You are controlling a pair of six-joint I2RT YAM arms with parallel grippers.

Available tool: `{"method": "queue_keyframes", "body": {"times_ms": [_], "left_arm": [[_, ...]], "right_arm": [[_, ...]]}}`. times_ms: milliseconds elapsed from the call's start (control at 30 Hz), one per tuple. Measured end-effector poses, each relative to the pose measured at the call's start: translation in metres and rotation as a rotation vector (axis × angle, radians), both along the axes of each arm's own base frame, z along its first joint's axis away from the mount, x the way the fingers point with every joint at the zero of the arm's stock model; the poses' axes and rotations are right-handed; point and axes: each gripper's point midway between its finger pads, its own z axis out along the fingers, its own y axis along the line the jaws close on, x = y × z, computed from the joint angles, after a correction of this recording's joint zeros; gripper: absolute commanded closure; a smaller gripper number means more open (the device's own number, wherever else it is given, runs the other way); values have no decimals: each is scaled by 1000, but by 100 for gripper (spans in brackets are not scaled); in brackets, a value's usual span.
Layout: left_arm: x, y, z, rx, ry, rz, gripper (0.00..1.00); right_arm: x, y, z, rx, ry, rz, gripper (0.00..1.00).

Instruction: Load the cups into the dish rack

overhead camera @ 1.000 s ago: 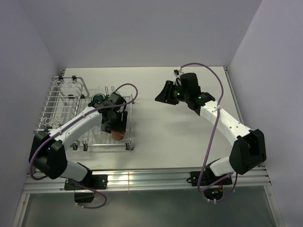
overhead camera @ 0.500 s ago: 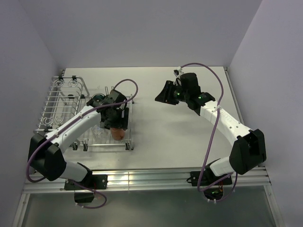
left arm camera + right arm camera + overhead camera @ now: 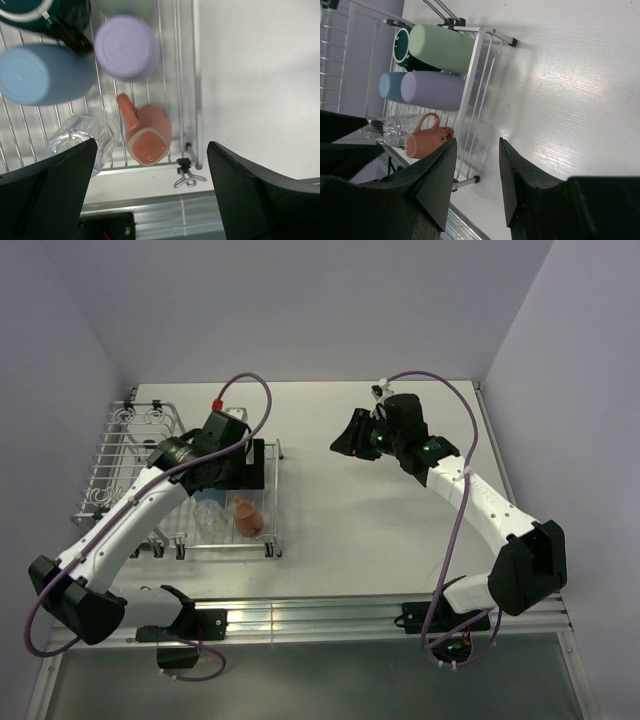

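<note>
The salmon-orange cup [image 3: 147, 132] lies on its side at the near right corner of the dish rack [image 3: 195, 75], handle pointing away. The clear cup [image 3: 82, 140] lies to its left. Behind them lie the lavender cup [image 3: 127, 47], the blue cup [image 3: 42, 75], the dark green mug [image 3: 45, 12] and the pale green cup [image 3: 442, 47]. My left gripper [image 3: 150, 190] hangs open above the salmon cup, holding nothing. My right gripper [image 3: 475, 185] hovers over the bare table right of the rack, jaws apart and empty.
The rack's raised wire side basket [image 3: 130, 440] stands at the far left. Walls close the table [image 3: 380, 520] at the back and on both sides. A metal rail [image 3: 320, 620] runs along the near edge.
My left gripper has opened, let go of the salmon cup and lifted up and back from it. The cup now rests on the rack. The right arm has hardly moved.
</note>
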Motion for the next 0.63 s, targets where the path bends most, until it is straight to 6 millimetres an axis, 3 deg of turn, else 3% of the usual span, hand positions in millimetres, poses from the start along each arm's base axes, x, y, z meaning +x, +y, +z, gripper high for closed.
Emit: {"method": "queue_keyframes", "body": {"times_ms": [100, 167, 267, 300, 367, 467, 633], "left_arm": [[5, -1, 30, -51, -96, 3, 1], [9, -4, 53, -99, -177, -5, 1], [13, -5, 85, -169, -302, -18, 1], [13, -6, 96, -192, -342, -24, 1], [15, -8, 118, -242, -425, -39, 1], [14, -12, 136, -291, -495, -60, 1], [17, -20, 135, -313, -512, -97, 1]], "right_arm": [[-2, -5, 13, 2, -33, -19, 50], [-6, -9, 26, 9, -68, -31, 43], [-16, -22, 57, 21, -158, -65, 24], [-22, -29, 71, 26, -201, -81, 1], [-33, -42, 94, 33, -281, -118, 0], [-55, -67, 124, 47, -403, -185, 0], [-82, -96, 150, 58, -520, -264, 0]]}}
